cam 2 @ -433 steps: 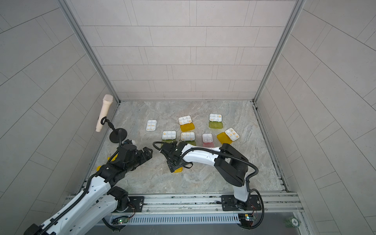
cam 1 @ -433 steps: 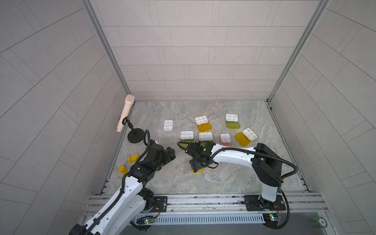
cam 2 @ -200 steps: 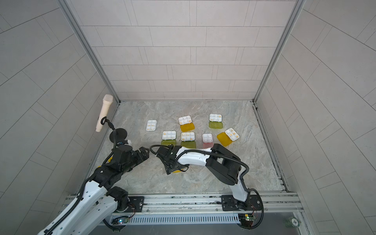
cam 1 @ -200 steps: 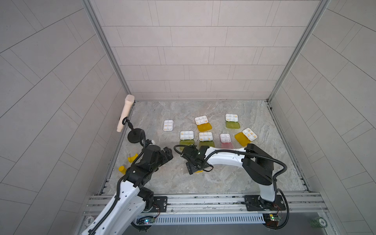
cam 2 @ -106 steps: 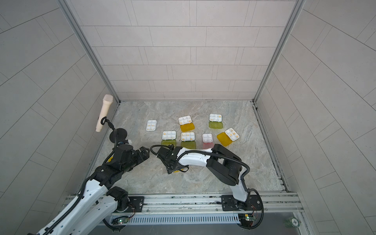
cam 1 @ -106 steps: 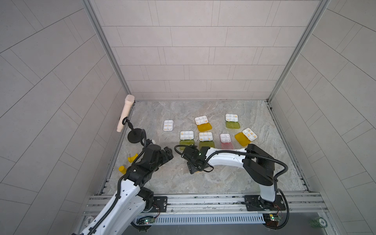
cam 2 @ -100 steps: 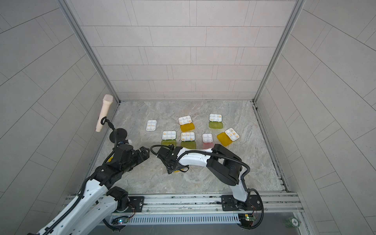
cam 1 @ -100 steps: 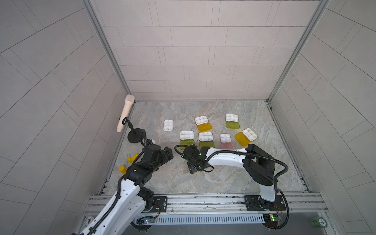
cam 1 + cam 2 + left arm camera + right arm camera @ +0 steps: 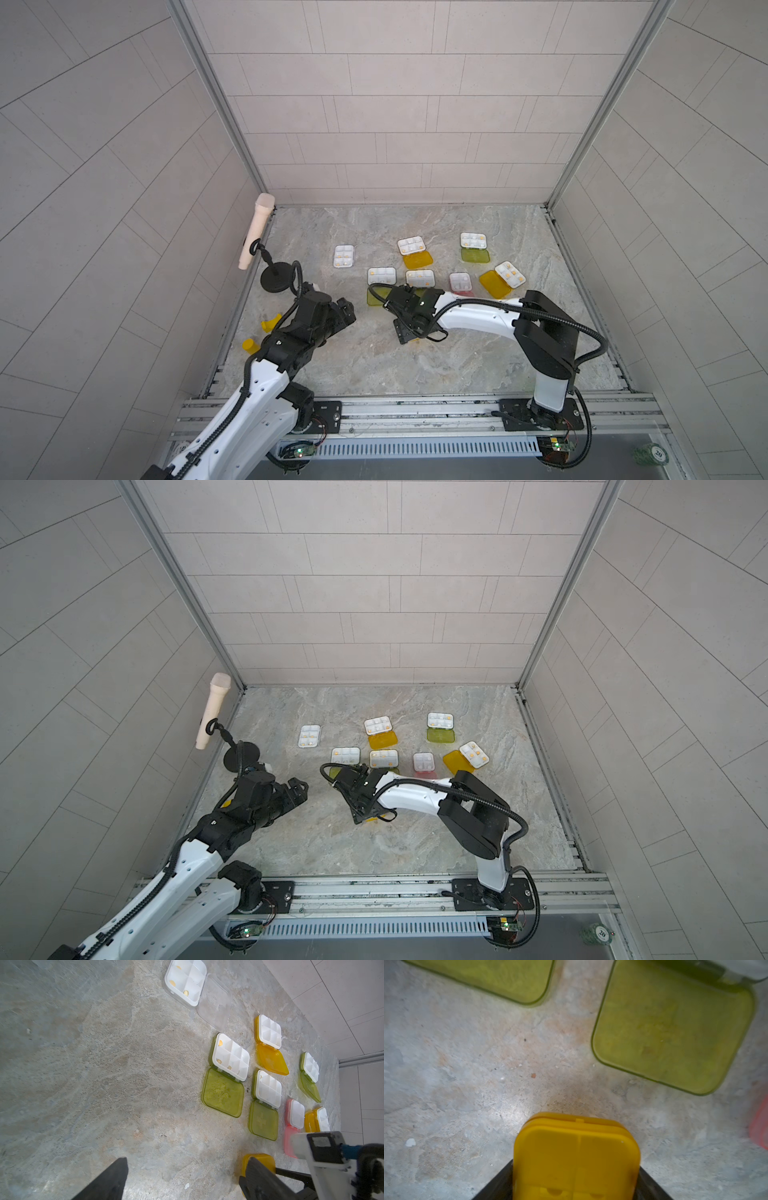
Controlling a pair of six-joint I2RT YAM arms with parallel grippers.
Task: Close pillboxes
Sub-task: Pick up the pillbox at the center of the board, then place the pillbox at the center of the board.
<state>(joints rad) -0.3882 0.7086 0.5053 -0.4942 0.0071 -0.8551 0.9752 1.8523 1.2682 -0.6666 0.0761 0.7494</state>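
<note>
The grey marbled table (image 9: 374, 374) fills the booth floor, and both arms are out over its near half. The right arm (image 9: 478, 320), white with a black elbow, reaches in toward the middle. The left arm (image 9: 266, 386) angles up from the near left corner. By the left wall, a beige microphone (image 9: 257, 230) leans on a black stand. Now the boxes: seven lie open on the marble beyond the arms, white trays up and lids folded flat. The back row has the clear pillbox (image 9: 344, 255), the back orange pillbox (image 9: 411, 246) and the back green pillbox (image 9: 473, 240). In the nearer row are the first green pillbox (image 9: 381, 275), the second green pillbox (image 9: 419, 277) just beside it, the pink pillbox (image 9: 460, 281) and the skewed orange pillbox (image 9: 510, 274). A few trays hold small orange pills. Nearer than both rows is the closed orange pillbox (image 9: 576, 1147), lid down. The right gripper (image 9: 576, 1167) grasps it, one black finger against each side. It sits low over the marble, but I cannot tell whether it rests there. The left gripper (image 9: 187, 1159) hovers nearby with its jaws spread wide and only bare stone between them. At the left edge sit a yellow curved piece (image 9: 270, 323) and a small yellow cylinder (image 9: 249, 345).
</note>
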